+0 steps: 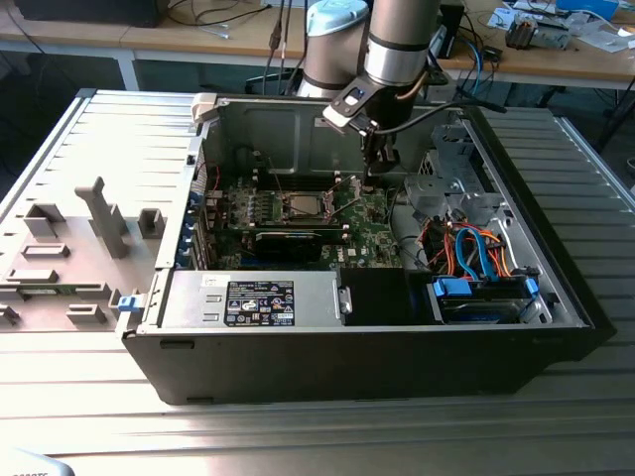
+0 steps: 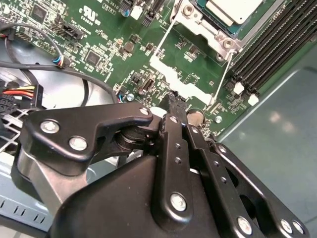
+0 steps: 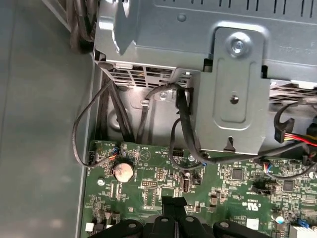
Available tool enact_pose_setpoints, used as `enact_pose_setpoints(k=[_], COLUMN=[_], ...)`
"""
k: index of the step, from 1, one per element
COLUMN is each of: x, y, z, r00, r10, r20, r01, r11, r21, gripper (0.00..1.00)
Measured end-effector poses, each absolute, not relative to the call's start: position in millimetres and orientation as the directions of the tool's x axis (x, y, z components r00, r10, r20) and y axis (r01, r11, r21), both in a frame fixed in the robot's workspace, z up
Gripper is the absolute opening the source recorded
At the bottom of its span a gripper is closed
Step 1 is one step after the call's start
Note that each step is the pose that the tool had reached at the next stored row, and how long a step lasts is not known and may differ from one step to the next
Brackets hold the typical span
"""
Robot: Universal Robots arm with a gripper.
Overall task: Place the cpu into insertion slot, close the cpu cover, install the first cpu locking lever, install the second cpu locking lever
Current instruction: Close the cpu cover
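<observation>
The cpu [image 2: 233, 10], its silver top facing up, sits in the insertion slot on the green board, and it hides the slot beneath it. The silver cpu cover [image 2: 194, 20] frames it and looks lowered. Two thin silver locking levers [image 2: 161, 42] [image 2: 221, 79] run out from the socket across the board. My gripper [image 2: 174, 101] is shut with nothing in it. Its black tips hover just above the board, between the free ends of the levers. In the exterior view the gripper [image 1: 374, 178] hangs to the right of the cpu [image 1: 302, 205]. The first wrist view shows the closed gripper [image 3: 173, 201] over the board.
Black memory slots [image 2: 267, 49] lie beside the socket. A coin battery [image 3: 123, 171] and black cables [image 3: 183, 124] sit near the gripper. A grey drive cage [image 3: 237, 89] rises behind them. The long black card [image 1: 288, 241] and the power supply [image 1: 258, 297] lie nearer the case front.
</observation>
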State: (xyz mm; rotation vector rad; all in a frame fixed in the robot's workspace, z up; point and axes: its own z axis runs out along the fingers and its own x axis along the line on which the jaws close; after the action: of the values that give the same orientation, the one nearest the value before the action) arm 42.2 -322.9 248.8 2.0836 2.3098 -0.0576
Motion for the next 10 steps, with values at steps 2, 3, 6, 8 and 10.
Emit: enact_pose_setpoints(k=[2,3,6,8,10], x=[41,40,35,32,30], y=[-322,-322,-322,-322,-322], z=[247,247,247,247,247], r00=[-0.102,-0.103,-0.103,-0.103,-0.103], r10=[0.994,0.994,0.994,0.994,0.994], r20=[-0.047,-0.047,-0.047,-0.047,-0.047], r01=[0.995,0.995,0.995,0.995,0.995], r11=[0.102,0.102,0.102,0.102,0.102], r21=[-0.007,-0.007,-0.007,-0.007,-0.007], gripper=[0.11,0.11,0.11,0.11,0.11])
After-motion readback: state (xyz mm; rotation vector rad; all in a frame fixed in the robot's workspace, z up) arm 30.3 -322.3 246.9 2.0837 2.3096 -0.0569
